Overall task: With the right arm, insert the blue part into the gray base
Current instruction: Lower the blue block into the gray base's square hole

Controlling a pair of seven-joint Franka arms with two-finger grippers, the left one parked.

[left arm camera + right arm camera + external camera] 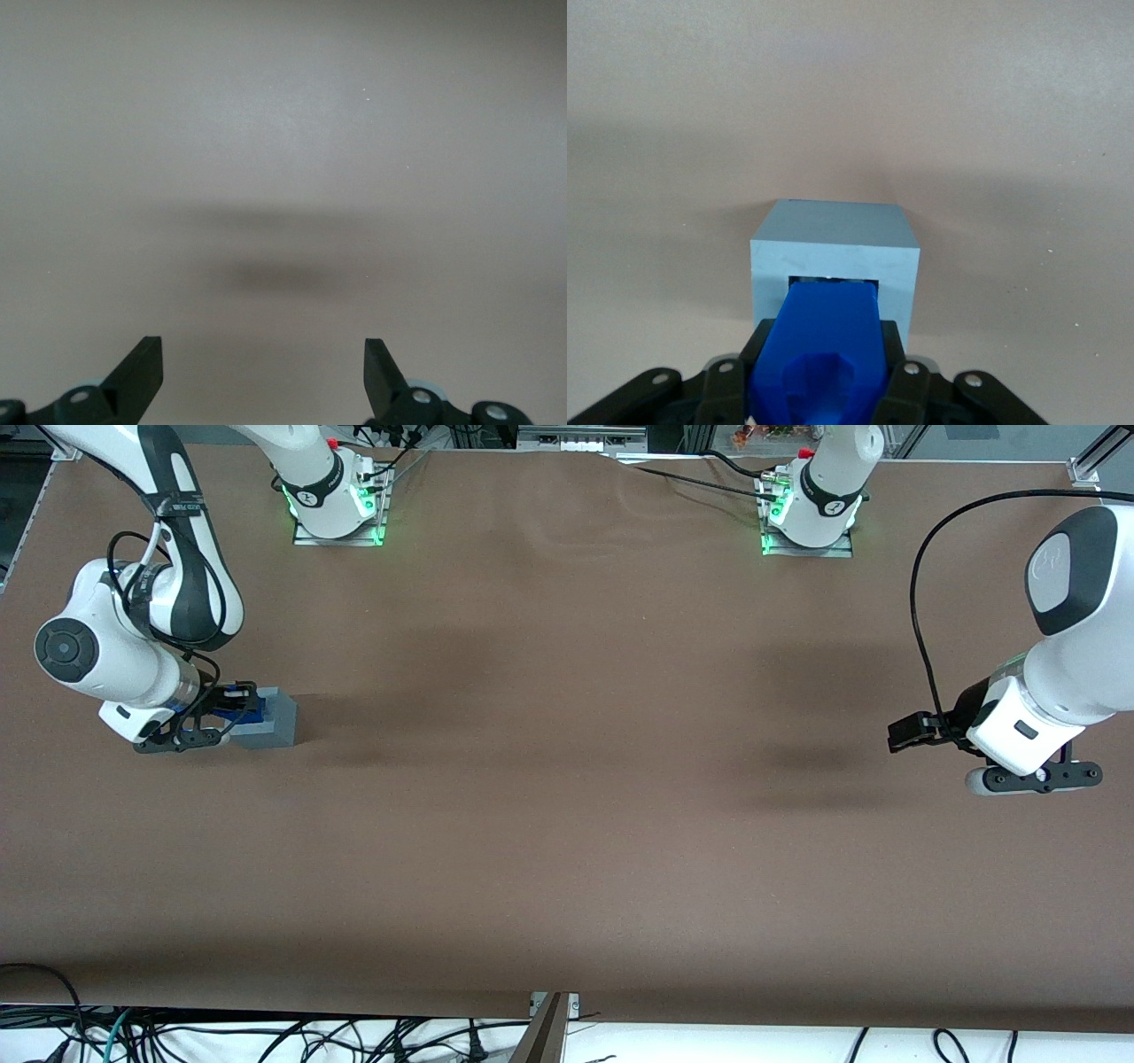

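Observation:
The gray base (275,718) is a light-gray cube on the brown table at the working arm's end. In the right wrist view the gray base (833,243) shows a square hollow. The blue part (819,354) is held between my black fingers (905,381), and its far end sits at the mouth of the hollow. In the front view the blue part (243,701) shows against the cube, with my right gripper (232,708) shut on it right beside the base.
The brown table (567,797) stretches wide toward the parked arm's end. The two arm bases (335,496) stand at the table's edge farthest from the front camera. Cables lie below the table's near edge.

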